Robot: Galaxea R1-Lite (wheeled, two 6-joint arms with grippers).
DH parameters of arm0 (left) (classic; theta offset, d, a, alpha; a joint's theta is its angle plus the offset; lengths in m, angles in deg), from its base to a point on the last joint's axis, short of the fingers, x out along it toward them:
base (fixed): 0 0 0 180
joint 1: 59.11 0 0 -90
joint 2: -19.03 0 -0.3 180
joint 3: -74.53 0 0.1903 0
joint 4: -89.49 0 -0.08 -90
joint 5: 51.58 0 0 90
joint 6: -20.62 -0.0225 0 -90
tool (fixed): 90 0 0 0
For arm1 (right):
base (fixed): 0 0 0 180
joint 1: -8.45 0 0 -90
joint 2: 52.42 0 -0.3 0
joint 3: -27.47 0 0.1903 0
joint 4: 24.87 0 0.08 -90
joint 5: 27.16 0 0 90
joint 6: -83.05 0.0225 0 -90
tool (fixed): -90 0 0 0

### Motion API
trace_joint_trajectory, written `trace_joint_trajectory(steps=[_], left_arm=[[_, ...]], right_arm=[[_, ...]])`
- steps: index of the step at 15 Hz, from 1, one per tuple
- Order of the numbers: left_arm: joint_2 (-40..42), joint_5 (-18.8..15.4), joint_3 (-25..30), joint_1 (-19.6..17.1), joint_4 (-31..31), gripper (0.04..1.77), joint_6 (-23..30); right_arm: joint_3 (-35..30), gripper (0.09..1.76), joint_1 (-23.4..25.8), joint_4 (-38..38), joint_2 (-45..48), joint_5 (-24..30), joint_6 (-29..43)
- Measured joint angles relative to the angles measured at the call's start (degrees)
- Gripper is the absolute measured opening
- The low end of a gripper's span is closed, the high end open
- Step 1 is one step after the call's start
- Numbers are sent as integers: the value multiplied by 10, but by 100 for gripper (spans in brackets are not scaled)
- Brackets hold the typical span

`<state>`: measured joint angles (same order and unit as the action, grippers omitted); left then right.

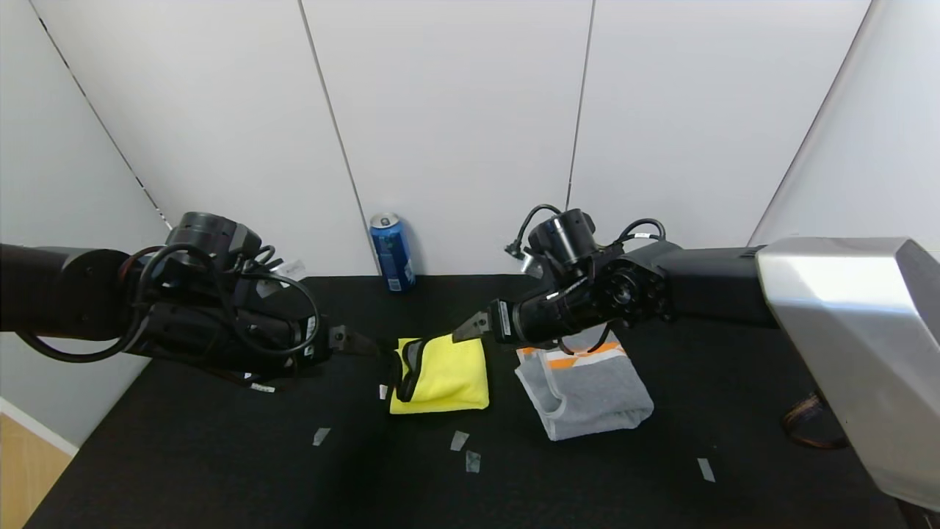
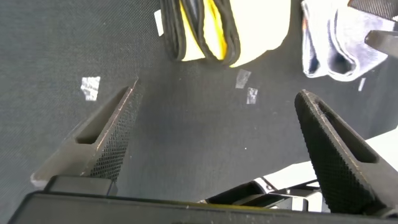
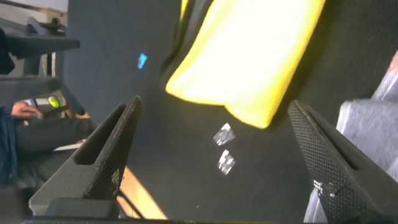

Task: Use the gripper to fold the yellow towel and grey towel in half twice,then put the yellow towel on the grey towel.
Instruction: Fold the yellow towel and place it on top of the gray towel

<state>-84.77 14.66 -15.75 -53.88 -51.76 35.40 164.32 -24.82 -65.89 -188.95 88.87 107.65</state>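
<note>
The yellow towel [image 1: 449, 376] lies folded on the black table, its black-trimmed edges stacked on its left side; it also shows in the left wrist view [image 2: 255, 31] and the right wrist view [image 3: 249, 50]. The grey towel [image 1: 591, 395] lies folded just to its right, orange patches at the far end, and shows too in the left wrist view [image 2: 336, 50] and the right wrist view [image 3: 373, 143]. My left gripper [image 1: 363, 343] [image 2: 217, 90] is open and empty, just left of the yellow towel. My right gripper [image 1: 468, 328] [image 3: 214, 102] is open and empty, above the yellow towel's far right corner.
A blue can [image 1: 391, 252] stands at the table's back edge by the wall. Small bits of tape [image 1: 459, 441] lie on the table [image 1: 220, 455] in front of the towels. A coiled cable [image 1: 808, 426] lies at the right edge.
</note>
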Motion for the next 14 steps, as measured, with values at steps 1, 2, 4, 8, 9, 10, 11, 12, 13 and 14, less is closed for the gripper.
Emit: trace_joint_trajectory(steps=[1, 2, 4, 8, 9, 10, 11, 12, 13, 14], left_arm=[[-10, -5, -2, 1, -1, 172, 0], [-21, -19, -4, 1, -2, 172, 0], [-37, -38, -5, 4, -3, 172, -1], [-68, -39, -8, 14, -15, 172, -2], [-73, -40, -8, 16, -15, 172, -2], [-77, -39, -8, 17, -16, 172, -2], [-80, -39, -8, 18, -16, 172, -2], [-83, -39, -8, 19, -16, 172, -3], [-86, -39, -9, 19, -17, 172, -3], [-89, -39, -10, 19, -24, 172, -2]], right_arm=[[0, 170, 0, 7, -8, 1, 0], [0, 170, 0, 13, -15, 2, 0], [1, 170, 0, 28, -28, 2, 0], [1, 170, -3, 38, -46, 3, 0], [1, 170, -3, 38, -49, 3, -1], [1, 170, -4, 39, -53, 3, -1], [1, 170, -4, 39, -57, 3, -1], [1, 170, -4, 39, -60, 3, -1], [1, 170, -4, 39, -63, 2, -1], [1, 170, -4, 39, -67, 2, -1]])
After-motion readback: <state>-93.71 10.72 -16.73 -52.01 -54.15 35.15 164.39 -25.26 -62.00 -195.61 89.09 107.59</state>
